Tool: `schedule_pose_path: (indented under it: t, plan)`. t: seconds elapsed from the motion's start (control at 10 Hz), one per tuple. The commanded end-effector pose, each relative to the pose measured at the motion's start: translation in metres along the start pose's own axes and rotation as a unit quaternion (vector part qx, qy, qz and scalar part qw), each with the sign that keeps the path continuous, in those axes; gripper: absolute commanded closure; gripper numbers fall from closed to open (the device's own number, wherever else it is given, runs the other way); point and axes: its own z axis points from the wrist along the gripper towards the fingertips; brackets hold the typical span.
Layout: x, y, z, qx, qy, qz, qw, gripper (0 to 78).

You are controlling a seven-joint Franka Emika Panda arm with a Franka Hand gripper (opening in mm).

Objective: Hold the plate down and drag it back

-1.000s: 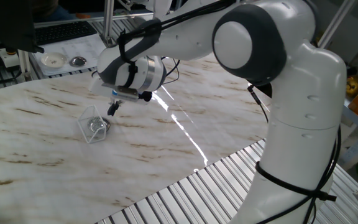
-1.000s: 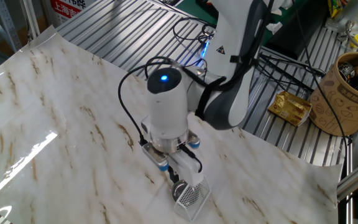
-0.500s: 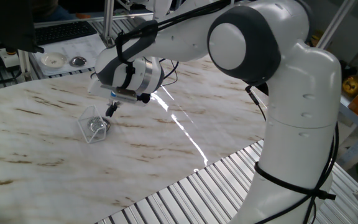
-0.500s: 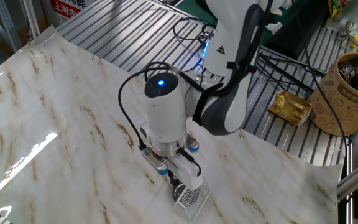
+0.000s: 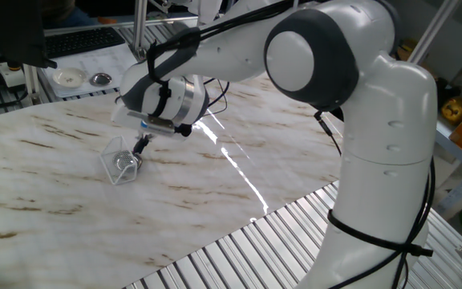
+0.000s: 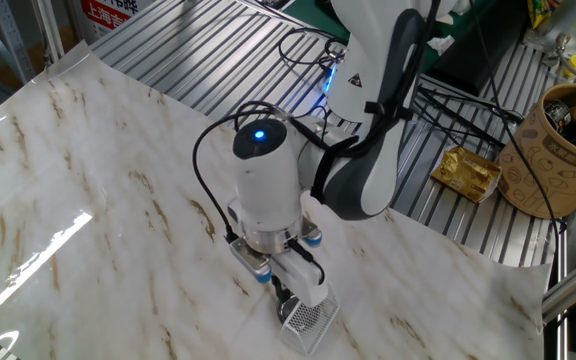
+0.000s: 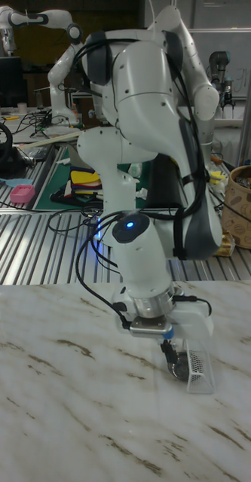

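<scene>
A small shiny silver plate (image 5: 124,160) lies on the marble table, close against a white mesh box (image 5: 115,158) and partly seen through it. My gripper (image 5: 141,144) points down at the plate's right edge. Its dark fingers are close together with nothing between them. From the other fixed view, the gripper (image 6: 286,296) covers most of the plate, and the mesh box (image 6: 308,318) sits just beyond the fingertips. In the tall view the gripper (image 7: 169,357) stands at the left side of the box (image 7: 197,370). Whether the tips touch the plate does not show.
A white round dish (image 5: 69,77) and another small metal dish (image 5: 100,79) sit on the far shelf. A metal grating (image 6: 218,50) borders the table (image 5: 70,209). A brown tub (image 6: 560,150) and a gold packet (image 6: 470,172) lie behind the arm.
The wrist has shifted a little left and down toward the box. The round plate still shows beside the fingers, as it did a second ago. The box has not moved.
</scene>
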Motion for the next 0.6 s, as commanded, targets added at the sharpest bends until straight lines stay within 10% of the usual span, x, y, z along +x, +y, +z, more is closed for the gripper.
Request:
schedule_pose_path:
  t: [0.1,0.6]
  plan:
    - [0.002,0.005,0.005,-0.004,-0.004,0.004,1.0000,77.6]
    - [0.006,0.006,0.016,-0.009,-0.012,0.007,0.9999,77.6]
